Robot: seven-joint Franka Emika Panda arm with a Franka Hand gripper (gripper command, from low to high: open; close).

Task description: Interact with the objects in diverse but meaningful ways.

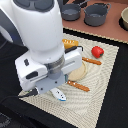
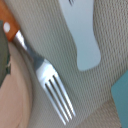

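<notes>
My gripper [image 1: 53, 89] hangs low over the near part of the woven mat, and the arm's white body hides its fingers. Just beside it on the mat lies the white-and-blue tube-like piece [image 1: 59, 94]. Close up in the wrist view, a pale blue-white shape [image 2: 86, 44] that may be this piece lies on the mat. No fingers show in that view. The red tomato [image 1: 97, 51] sits on the mat toward the exterior view's right. The golden-yellow bread loaf [image 1: 69, 43] lies behind the arm. The carton is out of view.
A beige plate [image 1: 78, 74] lies mid-mat with orange-handled cutlery [image 1: 92, 61] on either side; the fork [image 2: 47, 82] rests by the plate's rim [image 2: 15, 95]. Two grey pots [image 1: 96, 14] and a bowl [image 1: 125, 19] stand at the back. A teal corner [image 2: 122, 95] shows.
</notes>
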